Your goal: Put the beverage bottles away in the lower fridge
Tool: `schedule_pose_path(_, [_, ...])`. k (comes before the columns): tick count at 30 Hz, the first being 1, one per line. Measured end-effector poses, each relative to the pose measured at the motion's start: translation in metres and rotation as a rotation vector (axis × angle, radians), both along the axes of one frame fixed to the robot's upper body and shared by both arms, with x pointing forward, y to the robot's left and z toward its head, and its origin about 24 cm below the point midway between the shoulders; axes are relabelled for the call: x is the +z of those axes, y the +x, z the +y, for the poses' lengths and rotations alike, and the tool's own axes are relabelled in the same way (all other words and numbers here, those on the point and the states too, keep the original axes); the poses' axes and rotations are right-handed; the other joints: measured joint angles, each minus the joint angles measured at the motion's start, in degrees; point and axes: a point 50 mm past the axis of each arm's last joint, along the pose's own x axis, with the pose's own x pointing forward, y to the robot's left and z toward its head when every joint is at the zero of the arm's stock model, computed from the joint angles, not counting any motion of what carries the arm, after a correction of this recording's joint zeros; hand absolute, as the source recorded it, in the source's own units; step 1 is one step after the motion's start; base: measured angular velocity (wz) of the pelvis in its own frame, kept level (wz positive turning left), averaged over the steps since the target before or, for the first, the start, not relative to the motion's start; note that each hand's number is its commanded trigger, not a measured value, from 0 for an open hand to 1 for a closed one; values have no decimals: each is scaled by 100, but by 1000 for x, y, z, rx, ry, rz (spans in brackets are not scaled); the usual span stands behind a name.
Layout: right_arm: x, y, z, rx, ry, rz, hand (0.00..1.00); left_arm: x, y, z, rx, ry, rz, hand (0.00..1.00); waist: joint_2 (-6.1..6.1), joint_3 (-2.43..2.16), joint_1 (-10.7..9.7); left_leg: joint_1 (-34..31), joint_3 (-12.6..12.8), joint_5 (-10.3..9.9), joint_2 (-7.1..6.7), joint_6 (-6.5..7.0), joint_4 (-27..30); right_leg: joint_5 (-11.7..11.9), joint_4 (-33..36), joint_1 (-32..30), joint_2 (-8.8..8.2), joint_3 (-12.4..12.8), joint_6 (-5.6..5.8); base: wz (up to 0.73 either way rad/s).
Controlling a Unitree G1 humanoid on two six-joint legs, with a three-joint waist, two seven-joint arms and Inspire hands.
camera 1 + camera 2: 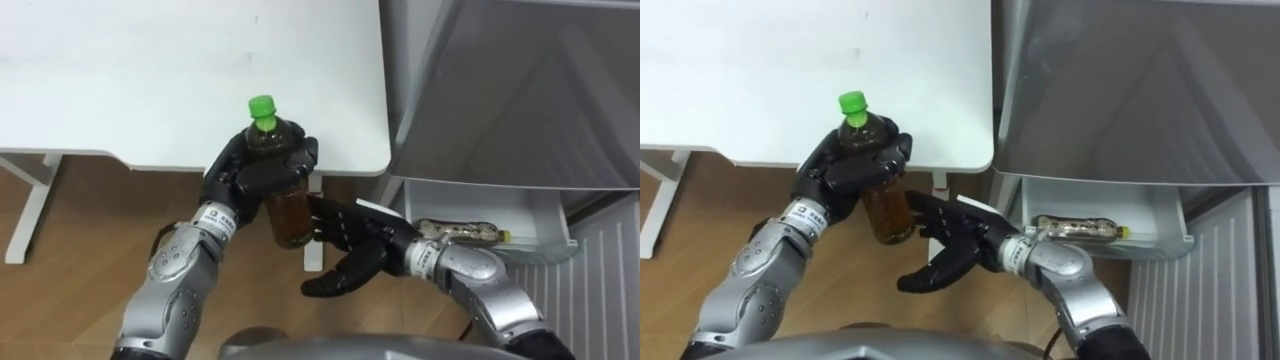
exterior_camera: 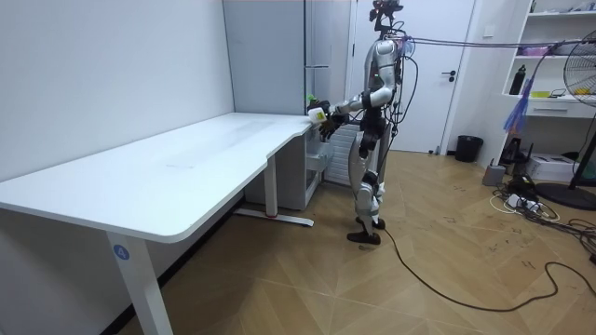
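The left hand (image 1: pixel 250 172) grasps an upright clear plastic bottle of brown tea with a green cap (image 1: pixel 290 215) at the white desk's (image 1: pixel 150 80) near edge. The right hand (image 1: pixel 352 250) is at the bottle's 5 o'clock, fingers spread and released. A similar bottle (image 1: pixel 458 232) lies at 3 o'clock in the open white fridge drawer (image 1: pixel 545 222).

Bottle (image 1: pixel 290 220) middle under the left hand (image 1: pixel 252 175); fridge (image 1: pixel 520 90) top beyond the upper edge.

Green-capped tea bottle (image 1: pixel 289 214), upright, gripped in the left hand (image 1: pixel 252 172); a 2nd bottle (image 1: pixel 458 233) lies in the fridge drawer (image 1: pixel 545 222).
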Motion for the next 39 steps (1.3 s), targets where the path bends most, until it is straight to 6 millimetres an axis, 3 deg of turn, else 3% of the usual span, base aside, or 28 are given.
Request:
schedule_pose_path(16, [-2, -6, 2, 2, 76, 92, 0, -13, -12, -20, -167, 66, 44, 100, 8, 22, -9, -36, 1, 0, 2, 0, -11, 0, 11, -86, 15, 161, 0, 0])
schedule_pose_path(26, [-3, -8, 4, 4, 77, 108, 0, -15, -15, -21, -192, 79, 55, 100, 8, 22, -37, -54, 23, 0, 2, 0, -11, 0, 14, -122, 13, 200, 0, 0])
schedule_pose_path(28, [-3, -8, 4, 2, 83, 110, 35, -15, -15, -21, -197, 82, 56, 100, 8, 22, -39, -54, 24, 0, 4, 0, -14, 0, 14, -123, 15, 204, 0, 0])
schedule_pose_path(29, [-3, -8, 4, 1, 84, 110, 60, -15, -15, -21, -197, 82, 56, 100, 8, 22, -40, -54, 24, 0, 3, 0, -14, 0, 14, -125, 15, 205, 0, 0])
schedule_pose_path(30, [-3, -8, 4, -1, 87, 111, 67, -15, -15, -21, -197, 82, 55, 100, 8, 22, -40, -54, 25, 0, 3, 0, -15, 0, 14, -125, 15, 206, 0, 0])
schedule_pose_path(32, [-3, -8, 4, -7, 91, 112, 100, -15, -15, -21, -197, 81, 52, 100, 8, 22, -40, -54, 25, 0, 3, 0, -16, 0, 14, -126, 15, 207, 0, 0])
schedule_pose_path(39, [-5, -6, -1, -57, 52, 106, 100, -15, -18, -29, -258, 58, 41, 100, 10, 21, -31, -54, 25, 0, 2, 0, -23, 0, 13, -132, 14, 214, 0, 0])
